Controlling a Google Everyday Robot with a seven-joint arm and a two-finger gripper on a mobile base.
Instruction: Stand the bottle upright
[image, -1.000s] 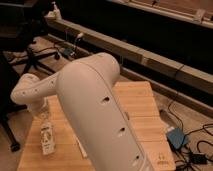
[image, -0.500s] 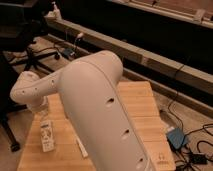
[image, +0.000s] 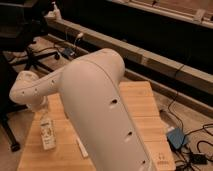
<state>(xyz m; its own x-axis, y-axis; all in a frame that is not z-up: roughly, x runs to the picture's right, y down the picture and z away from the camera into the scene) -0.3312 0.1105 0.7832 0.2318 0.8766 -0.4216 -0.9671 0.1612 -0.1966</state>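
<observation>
Camera view: looking down at a light brown wooden table (image: 142, 105), with a big white robot arm (image: 100, 115) in front of most of it.
Big white robot arm: fat, smooth and round, with small dark holes along it. Bends over to the left and ends in a round white knob (image: 24, 92) above the left side of the table.
Slim see-through whitish plastic bottle (image: 47, 131): on the left part of the table, near the left edge. Pale label with dark print facing up at the camera. Top end tucked under the round white knob, bottom end toward the near edge. Cannot tell if standing up or lying down.
Two-finger gripper: blurry, under the round white knob, right at the top of the bottle. Fingers partly open. Most likely pinching the bottle.
Small flat white strip (image: 81, 148): lying on the wood just right of the bottle, not touching it, partly under the arm.
Small blue box (image: 176, 138): on the floor, right of the table, with black cords (image: 200, 156) close by.
Black office chair (image: 35, 60): on the floor to the left, behind the arm, wheeled legs showing.
Long grey ledge (image: 150, 57): behind the table, running from the top left across to the right.
</observation>
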